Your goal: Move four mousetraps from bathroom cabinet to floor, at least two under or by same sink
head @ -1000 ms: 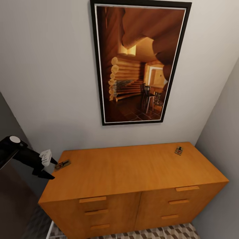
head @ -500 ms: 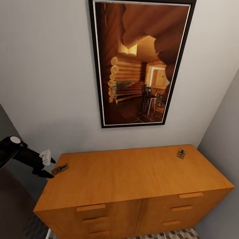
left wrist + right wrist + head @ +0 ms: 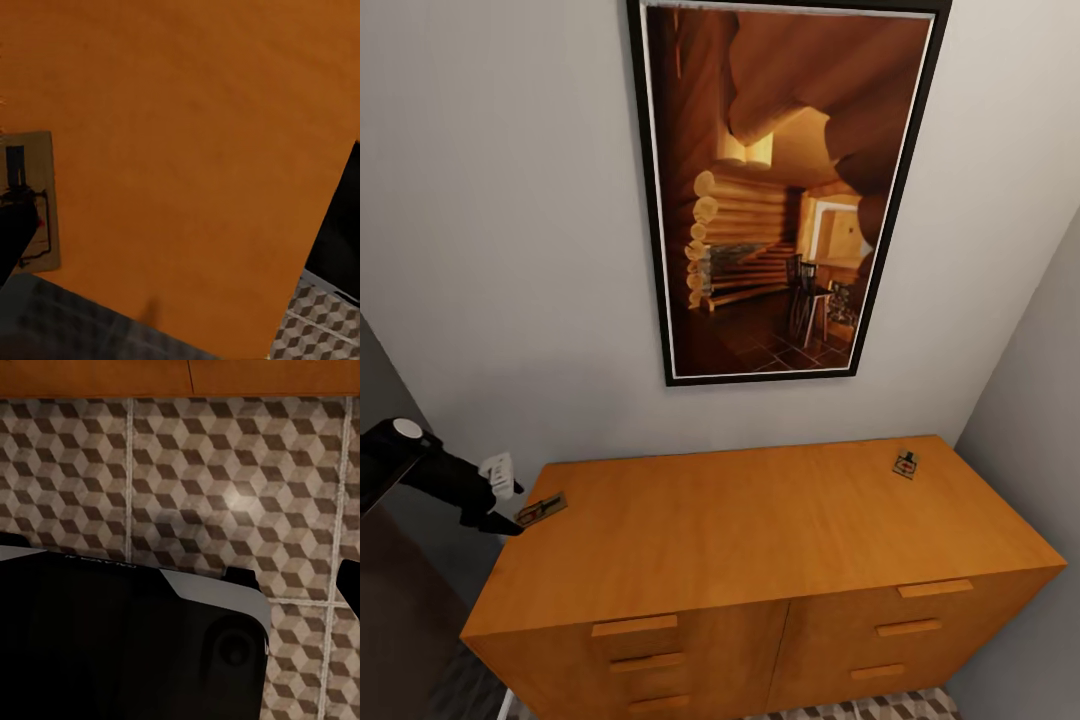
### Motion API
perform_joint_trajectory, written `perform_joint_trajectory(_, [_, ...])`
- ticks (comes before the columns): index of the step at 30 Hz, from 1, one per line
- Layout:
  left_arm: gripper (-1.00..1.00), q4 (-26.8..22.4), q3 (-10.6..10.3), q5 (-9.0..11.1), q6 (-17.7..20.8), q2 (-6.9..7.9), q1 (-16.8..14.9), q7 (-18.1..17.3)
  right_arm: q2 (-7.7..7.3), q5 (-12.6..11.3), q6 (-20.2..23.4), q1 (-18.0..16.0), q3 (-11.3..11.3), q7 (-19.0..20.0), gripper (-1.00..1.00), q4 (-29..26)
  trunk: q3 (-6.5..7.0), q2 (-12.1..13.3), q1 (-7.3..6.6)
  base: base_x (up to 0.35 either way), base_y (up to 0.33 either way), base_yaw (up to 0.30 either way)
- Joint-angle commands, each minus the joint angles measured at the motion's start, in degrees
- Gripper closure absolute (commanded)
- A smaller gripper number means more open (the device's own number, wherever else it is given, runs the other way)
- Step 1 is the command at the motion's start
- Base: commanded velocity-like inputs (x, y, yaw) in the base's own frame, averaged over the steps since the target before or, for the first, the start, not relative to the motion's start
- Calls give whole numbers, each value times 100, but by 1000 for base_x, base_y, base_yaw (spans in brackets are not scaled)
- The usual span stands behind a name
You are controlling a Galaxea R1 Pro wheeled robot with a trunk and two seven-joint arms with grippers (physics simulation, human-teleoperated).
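Two mousetraps lie on the flat top of the orange-brown cabinet point(image 3: 760, 530). One mousetrap point(image 3: 541, 510) sits at the top's left edge, the other mousetrap point(image 3: 905, 463) near the back right corner. My left gripper point(image 3: 510, 507) hovers at the left edge, open, its tips right at the near trap's end. In the left wrist view that mousetrap point(image 3: 31, 196) lies flat, with one dark finger point(image 3: 15, 236) overlapping it. My right gripper point(image 3: 294, 581) hangs low and open, with nothing in it, over the cube-patterned bathroom floor point(image 3: 225, 472).
A large black-framed picture point(image 3: 780, 190) hangs on the grey wall above the cabinet. Walls close in on the cabinet's right side and behind it. Bar-handled drawer fronts point(image 3: 635, 626) face me. My dark base point(image 3: 112, 645) shows in the right wrist view.
The head camera shifted early on, so the whole picture moved. Since then my left gripper has stayed in about the same spot. Both mousetraps lie where they were.
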Motion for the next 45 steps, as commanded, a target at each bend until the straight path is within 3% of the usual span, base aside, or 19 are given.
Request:
perform_joint_trajectory(1, [-100, 21, -9, -15, 60, -2, -9, 14, 0, -60, -25, -5, 37, 22, -100, 10, -13, -13, 4, 0, 0, 0])
perform_joint_trajectory(11, [-100, 116, -10, -15, 60, -31, -9, 202, 0, -58, -25, -6, 37, 23, -100, 10, -13, -13, 4, 0, 0, 0])
perform_joint_trajectory(34, [-100, 140, -9, -15, 68, -52, -9, 257, 0, -59, -25, -4, 37, 29, -100, 10, -13, -13, 4, 0, 0, 0])
perform_joint_trajectory(45, [-100, 218, -11, -15, 70, -88, -9, 544, 0, -59, -25, -3, 37, 29, -100, 10, -13, -13, 4, 0, 0, 0])
